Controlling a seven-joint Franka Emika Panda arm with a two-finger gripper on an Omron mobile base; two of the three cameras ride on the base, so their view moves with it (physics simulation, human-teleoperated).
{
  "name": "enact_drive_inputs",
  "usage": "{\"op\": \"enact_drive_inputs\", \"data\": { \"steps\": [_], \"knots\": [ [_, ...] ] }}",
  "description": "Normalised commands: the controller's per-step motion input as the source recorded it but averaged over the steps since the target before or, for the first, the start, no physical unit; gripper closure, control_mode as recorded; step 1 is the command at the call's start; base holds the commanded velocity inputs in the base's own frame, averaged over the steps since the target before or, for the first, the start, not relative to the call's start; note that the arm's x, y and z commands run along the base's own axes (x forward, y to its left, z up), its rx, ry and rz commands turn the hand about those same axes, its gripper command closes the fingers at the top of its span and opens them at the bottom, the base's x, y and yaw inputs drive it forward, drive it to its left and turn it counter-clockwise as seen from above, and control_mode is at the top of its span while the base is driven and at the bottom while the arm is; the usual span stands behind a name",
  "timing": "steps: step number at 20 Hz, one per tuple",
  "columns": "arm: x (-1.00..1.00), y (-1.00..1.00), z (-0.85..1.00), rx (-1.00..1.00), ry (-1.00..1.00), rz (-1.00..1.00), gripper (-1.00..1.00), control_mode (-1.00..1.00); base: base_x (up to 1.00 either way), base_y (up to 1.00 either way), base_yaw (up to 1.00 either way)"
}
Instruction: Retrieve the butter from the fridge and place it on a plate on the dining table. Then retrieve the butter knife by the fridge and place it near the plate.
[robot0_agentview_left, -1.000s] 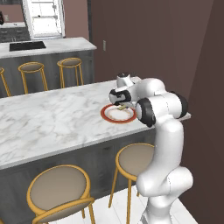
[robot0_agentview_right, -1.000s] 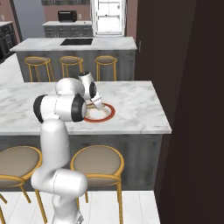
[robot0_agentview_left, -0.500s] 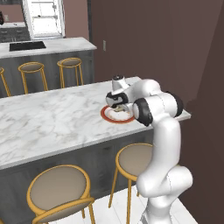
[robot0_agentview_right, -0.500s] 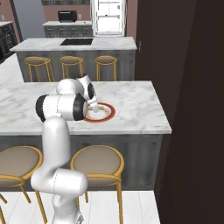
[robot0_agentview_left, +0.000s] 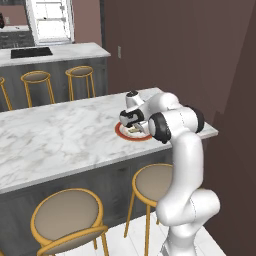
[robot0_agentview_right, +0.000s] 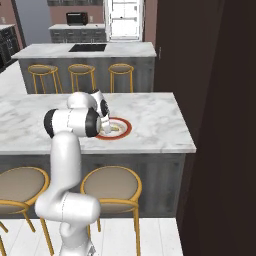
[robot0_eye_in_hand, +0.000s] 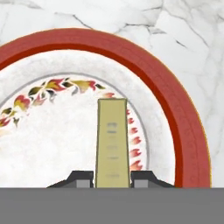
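The gripper (robot0_eye_in_hand: 112, 180) hangs low over the plate (robot0_eye_in_hand: 183, 131), pointing down at it, with its two fingertips (robot0_eye_in_hand: 81, 179) pressed against the long sides of the butter (robot0_eye_in_hand: 112, 144). The jaws stand narrow, pinching the stick at its near end, so the rest of it runs straight ahead of the fingertips across the plate's white centre. Held by its long sides this way, the thin stick cannot twist in the grip and comes down flat rather than on an edge.

The red-orange rim curves ahead of the gripper and round to its right in the hand view, so the stick lies inside the rim, clear of the raised border. Whether the butter already rests on the plate surface cannot be told. In the left base view the gripper (robot0_agentview_left: 131, 121) sits directly above the plate (robot0_agentview_left: 122, 132), which rests on the dining table (robot0_agentview_left: 65, 140) near its corner.

Judged step: release of the butter onto the plate. The butter knife by the fridge is not yet fetched.
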Motion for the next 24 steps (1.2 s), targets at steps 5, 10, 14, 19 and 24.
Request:
{"op": "enact_drive_inputs", "data": {
  "steps": [5,10,14,19,24],
  "knots": [
    [0.23,0.0,0.0,0.0,0.0,0.0,1.0,-1.0,0.0,0.0,0.0],
    [0.3,0.0,0.0,0.0,0.0,0.0,1.0,-1.0,0.0,0.0,0.0],
    [0.18,0.0,-0.06,0.0,0.0,0.0,1.0,-1.0,0.0,0.0,0.0],
    [0.02,0.0,-0.15,0.01,0.0,0.0,1.0,-1.0,0.0,0.0,0.0],
    [0.0,0.0,-0.14,0.03,0.0,0.0,1.0,-1.0,0.0,0.0,0.0]
  ]
}}
